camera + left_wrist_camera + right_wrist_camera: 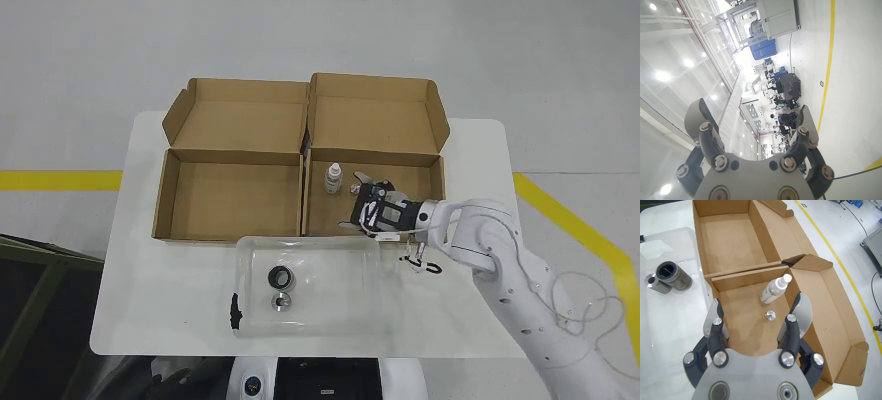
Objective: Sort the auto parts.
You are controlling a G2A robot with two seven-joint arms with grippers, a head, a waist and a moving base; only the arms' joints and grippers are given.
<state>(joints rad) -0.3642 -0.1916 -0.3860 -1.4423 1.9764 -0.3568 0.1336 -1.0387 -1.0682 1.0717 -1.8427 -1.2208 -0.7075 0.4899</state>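
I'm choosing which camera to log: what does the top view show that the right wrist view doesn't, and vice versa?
Top view adds the whole table and the right arm stretched over it. Right wrist view adds a closer look at the small metal part on the box floor by the bottle. Both share the right gripper, the two boxes, the bottle in one, and the clear bin with two metal cylinders.

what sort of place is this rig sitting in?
Probably an industrial hall or robotics lab: a painted yellow floor line, a grey aluminium-framed machine enclosure, blue equipment cabinets and rows of high ceiling lights.
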